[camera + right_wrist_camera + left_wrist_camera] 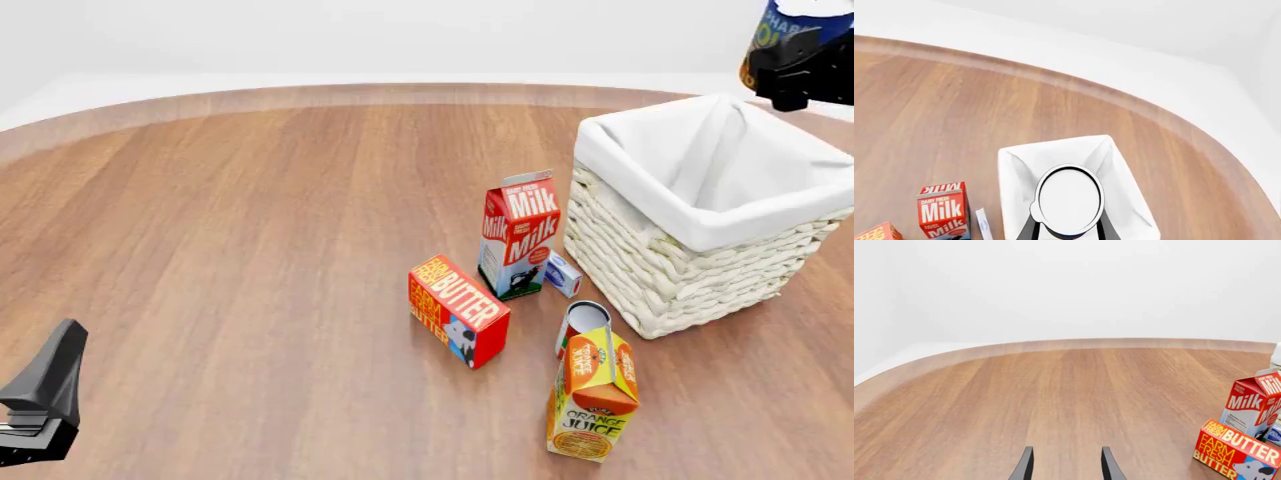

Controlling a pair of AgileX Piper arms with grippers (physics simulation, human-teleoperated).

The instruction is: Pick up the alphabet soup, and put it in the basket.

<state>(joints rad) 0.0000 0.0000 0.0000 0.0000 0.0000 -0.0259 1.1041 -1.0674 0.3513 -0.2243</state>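
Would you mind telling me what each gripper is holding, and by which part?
The right gripper holds the soup can by its sides, above the basket. The left gripper holds nothing.

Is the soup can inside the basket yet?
Not yet. The soup can is held in the right arm's fingers, up in the air above the open basket. In the front view it sits higher than the rim.

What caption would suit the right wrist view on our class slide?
Right gripper holds the alphabet soup directly above the basket, milk carton alongside.
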